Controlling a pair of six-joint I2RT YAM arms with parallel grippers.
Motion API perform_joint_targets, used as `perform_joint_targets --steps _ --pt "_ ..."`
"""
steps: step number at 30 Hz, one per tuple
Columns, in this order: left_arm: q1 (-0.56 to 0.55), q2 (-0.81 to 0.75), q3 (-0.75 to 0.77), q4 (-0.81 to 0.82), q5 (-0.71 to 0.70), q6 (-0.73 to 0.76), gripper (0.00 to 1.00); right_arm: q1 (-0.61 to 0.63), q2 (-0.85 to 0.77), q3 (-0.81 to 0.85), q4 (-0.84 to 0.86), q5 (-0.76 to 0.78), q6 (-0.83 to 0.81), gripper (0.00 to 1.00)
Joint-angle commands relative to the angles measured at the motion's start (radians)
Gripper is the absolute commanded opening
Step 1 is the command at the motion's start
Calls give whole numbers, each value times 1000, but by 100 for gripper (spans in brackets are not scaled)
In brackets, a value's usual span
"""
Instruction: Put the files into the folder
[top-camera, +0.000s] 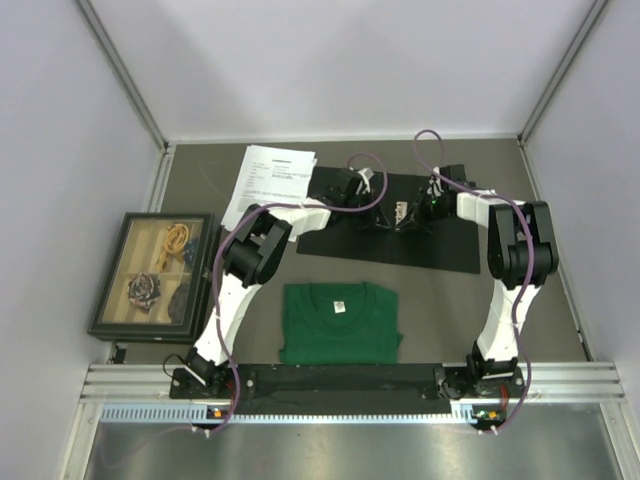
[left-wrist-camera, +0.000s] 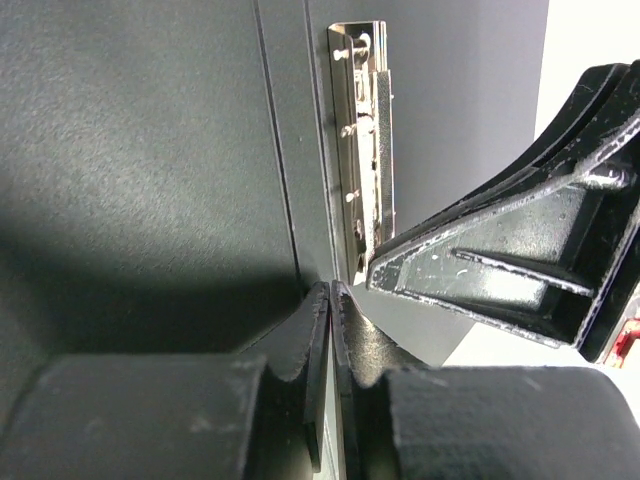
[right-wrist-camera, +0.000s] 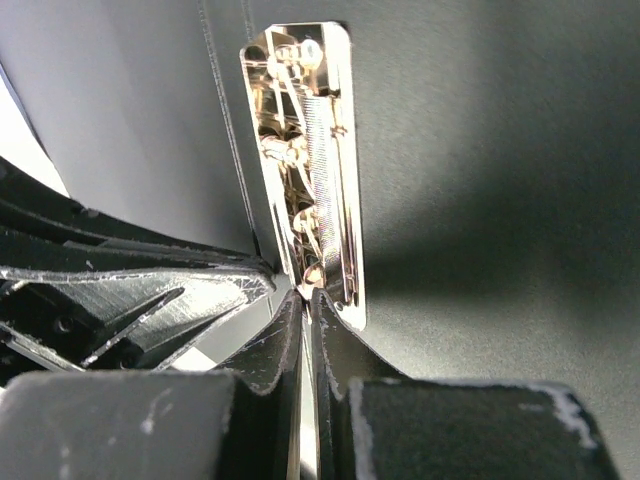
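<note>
The folder (top-camera: 450, 245) lies open at the back centre, its black inner faces up. Its metal clip (right-wrist-camera: 310, 150) runs beside the spine and also shows in the left wrist view (left-wrist-camera: 365, 150). My left gripper (left-wrist-camera: 330, 290) is shut, its tips down on the black inner face (left-wrist-camera: 150, 150) by the spine fold, just short of the clip. My right gripper (right-wrist-camera: 308, 298) is shut with its tips at the near end of the clip. The two grippers (top-camera: 375, 222) (top-camera: 410, 222) face each other tip to tip. The files (top-camera: 268, 180), white printed sheets, lie on the table left of the folder.
A folded green T-shirt (top-camera: 340, 322) lies in front of the folder between the arms. A dark-framed box of rolled-up accessories sits at the left edge. Grey walls close in the table on three sides.
</note>
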Motion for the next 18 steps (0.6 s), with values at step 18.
perform_joint_targets --steps 18 --pt "19 -19 -61 -138 -13 76 9 -20 11 -79 50 -21 151 0"
